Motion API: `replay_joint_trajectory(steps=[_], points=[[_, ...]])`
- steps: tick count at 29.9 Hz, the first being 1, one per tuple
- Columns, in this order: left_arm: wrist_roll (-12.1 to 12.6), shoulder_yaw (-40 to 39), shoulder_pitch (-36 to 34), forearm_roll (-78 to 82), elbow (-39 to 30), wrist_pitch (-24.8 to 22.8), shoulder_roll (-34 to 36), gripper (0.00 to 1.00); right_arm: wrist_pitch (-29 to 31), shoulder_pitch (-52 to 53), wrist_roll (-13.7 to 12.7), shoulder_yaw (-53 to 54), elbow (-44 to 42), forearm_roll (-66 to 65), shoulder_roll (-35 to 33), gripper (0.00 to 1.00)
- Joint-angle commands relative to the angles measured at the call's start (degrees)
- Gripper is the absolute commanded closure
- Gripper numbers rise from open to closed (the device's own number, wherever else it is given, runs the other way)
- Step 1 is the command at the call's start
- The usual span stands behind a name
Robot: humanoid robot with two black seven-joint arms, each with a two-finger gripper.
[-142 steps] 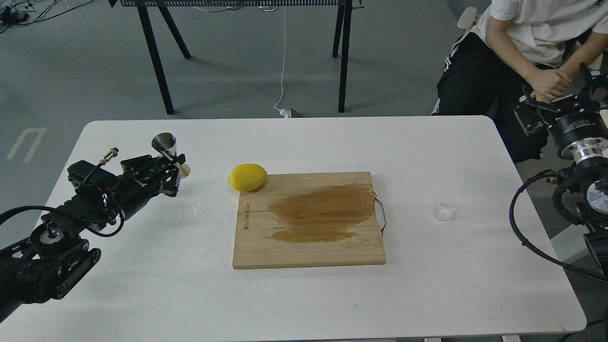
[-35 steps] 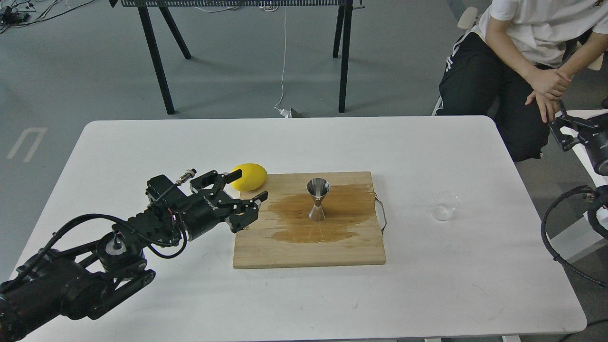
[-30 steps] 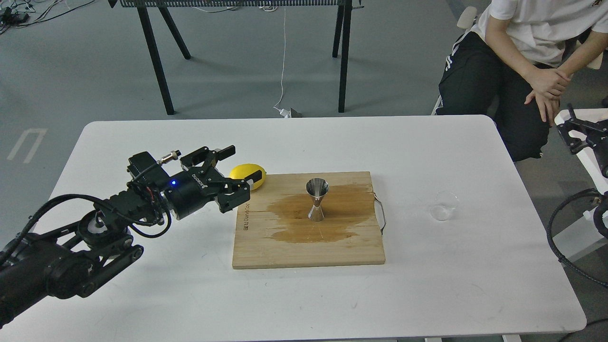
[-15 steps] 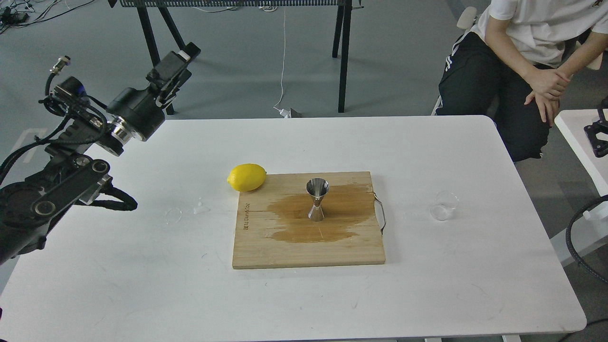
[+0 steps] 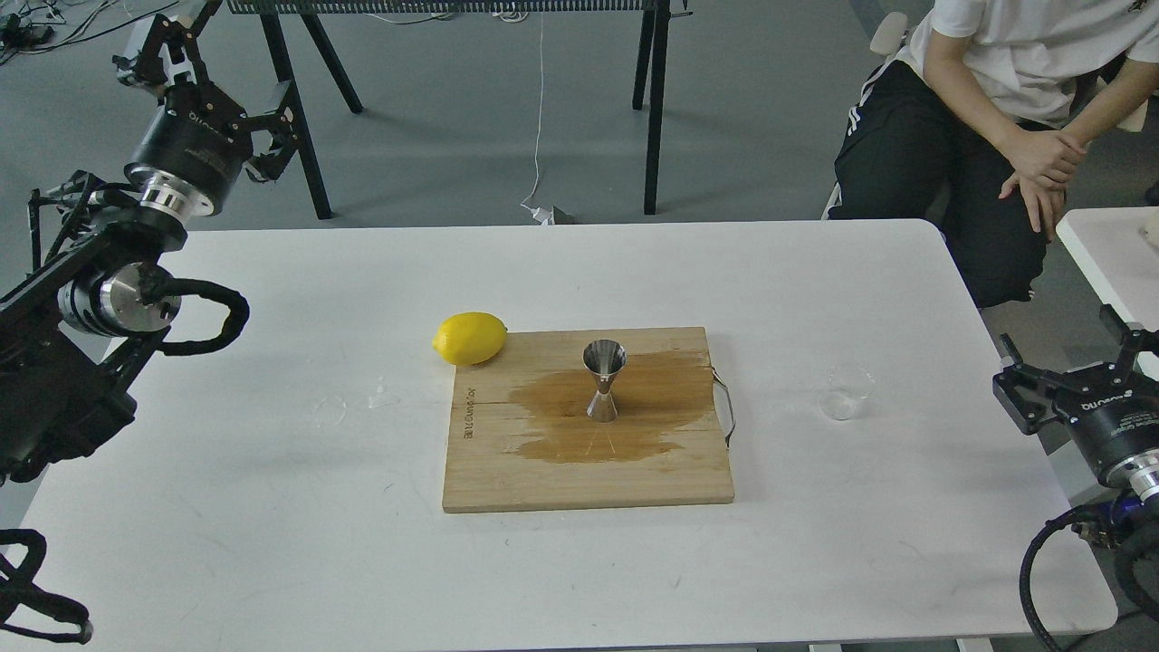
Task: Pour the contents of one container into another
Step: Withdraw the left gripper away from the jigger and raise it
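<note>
The steel jigger (image 5: 605, 380) stands upright in the middle of the wooden cutting board (image 5: 507, 471), on a dark wet stain. The clear glass cup (image 5: 847, 392) sits on the white table right of the board. My right gripper (image 5: 1070, 366) hovers off the table's right edge, a little right of the cup, open and holding nothing. My left gripper (image 5: 222, 77) is raised high beyond the table's far left corner, far from both containers; its fingers are spread open and empty.
A yellow lemon (image 5: 470, 337) lies at the board's far left corner. Small water puddles (image 5: 330, 409) glisten left of the board. A metal handle (image 5: 727, 407) sticks out of the board's right side. A seated person (image 5: 996, 100) is at the back right; black table legs (image 5: 299, 118) stand behind.
My left arm let go of the jigger on the board, then swung up and back to the far left. My right gripper dropped to the table's right edge, near the glass cup.
</note>
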Motion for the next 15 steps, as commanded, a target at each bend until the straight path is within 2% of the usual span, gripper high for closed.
replay_joint_trajectory(steps=[1,5,7,9,15], points=[[0.08,-0.01,0.06,-4.36,0.37,-1.04,0.30,0.00,0.00,-5.02,-0.42,-0.27,4.72,4.51,0.12,0.00],[0.17,0.08,0.06,-5.86,0.55,-0.86,0.38,0.00,-1.01,-7.85,-0.24,-0.88,9.73,6.20,0.64,0.00],[0.52,0.08,-0.03,-5.86,1.34,-0.95,0.47,0.00,-6.53,-8.03,-0.16,-0.53,11.23,6.37,2.22,0.00],[1.05,0.08,-0.20,-5.86,1.95,-1.03,0.56,0.00,-9.62,-8.11,0.02,-0.18,11.15,6.29,5.20,0.00],[1.66,0.08,-0.29,-5.78,1.96,-2.87,1.17,0.00,-9.28,-8.11,0.28,-0.53,8.69,5.49,12.51,0.00]])
